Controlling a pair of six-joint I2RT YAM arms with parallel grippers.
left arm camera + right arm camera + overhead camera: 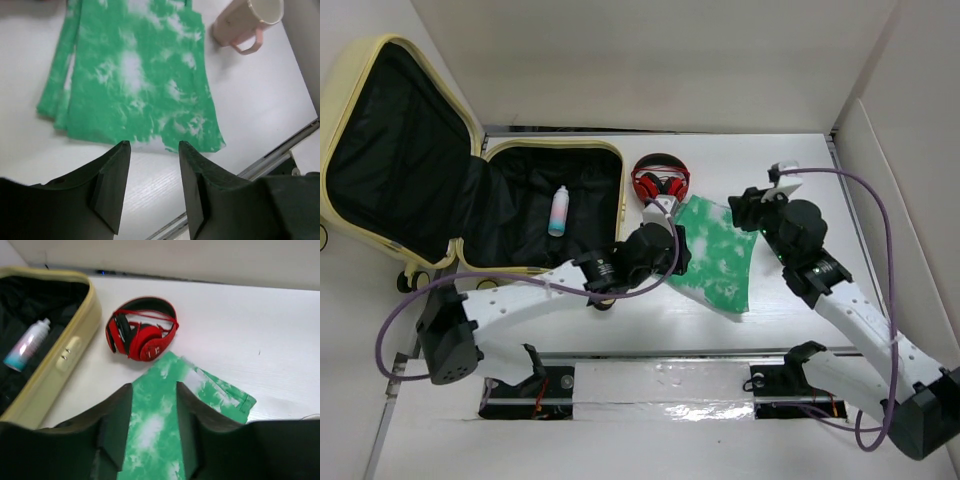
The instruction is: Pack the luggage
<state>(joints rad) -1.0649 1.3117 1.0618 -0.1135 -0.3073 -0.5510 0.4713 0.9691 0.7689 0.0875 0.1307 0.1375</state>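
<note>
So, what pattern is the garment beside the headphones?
The garment is green with cloudy white tie-dye blotches; the left wrist view shows it best.

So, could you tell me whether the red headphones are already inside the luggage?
No, the red headphones lie on the table just outside the luggage wall, while a spray bottle lies inside.

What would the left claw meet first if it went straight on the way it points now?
Most likely the green top, at its near edge; the left claw points there, though its height above the top is unclear.
</note>
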